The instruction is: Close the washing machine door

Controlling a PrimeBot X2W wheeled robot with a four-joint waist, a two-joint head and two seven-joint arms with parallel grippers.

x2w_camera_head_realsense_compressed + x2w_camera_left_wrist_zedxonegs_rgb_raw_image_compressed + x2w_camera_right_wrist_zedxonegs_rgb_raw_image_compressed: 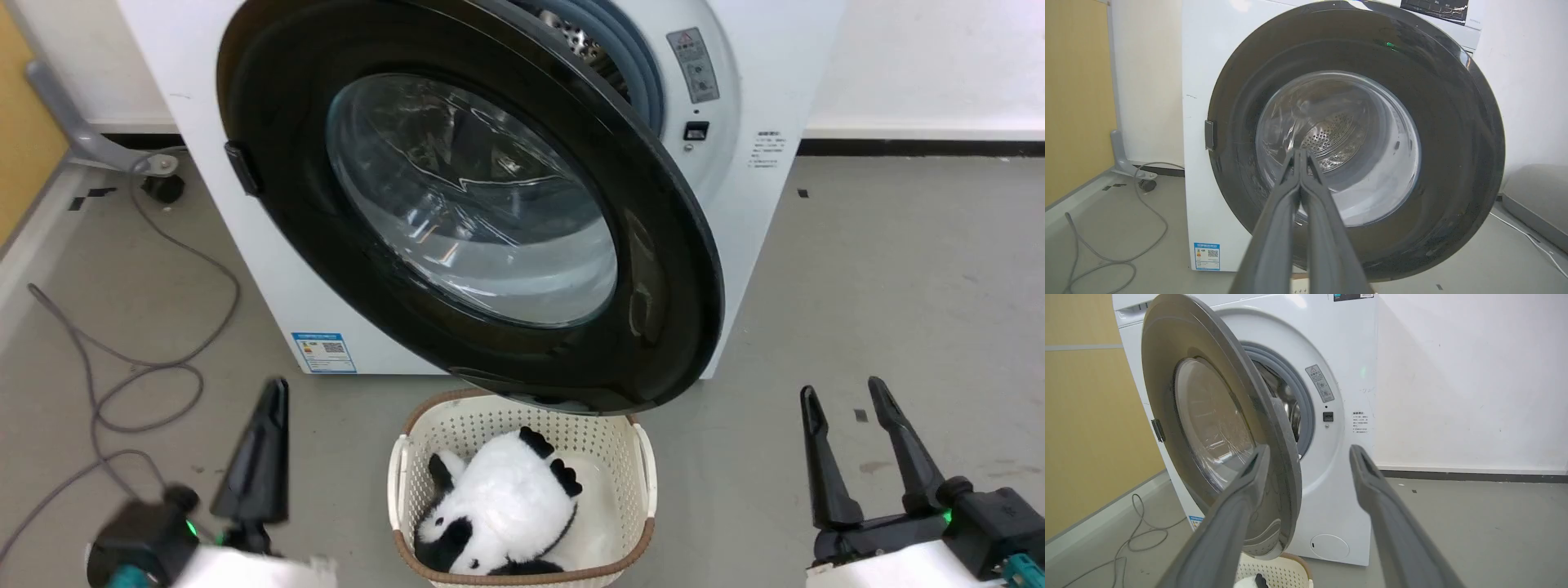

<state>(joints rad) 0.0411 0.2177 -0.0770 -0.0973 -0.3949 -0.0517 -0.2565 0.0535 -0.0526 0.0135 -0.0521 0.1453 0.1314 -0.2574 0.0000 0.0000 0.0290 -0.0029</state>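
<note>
Washing machine door (pixel 473 204) hangs partly open, swung out from the white washing machine (pixel 763 73), with the drum (pixel 575 37) showing past its right edge and its lower rim above a cream basket (pixel 398 482) holding a panda toy (pixel 506 490). Left gripper (pixel 276 388) sits low, fingers pressed together. Right gripper (pixel 843 390) is spread wide. Both are clear of the door.

Grey concrete floor (pixel 898 286). Washing machine (pixel 759 204) stands on it, ahead of both pincers. Cream basket (pixel 645 465) sits on the floor between left gripper (pixel 273 392) and right gripper (pixel 842 390), just in front of the machine. Grey cable (pixel 163 367) lies in loose loops beyond left gripper, on its outer side. Black caster (pixel 166 188) further back on that side. Small dark mark (pixel 860 415) on the floor, seen between right gripper's fingers.
</note>
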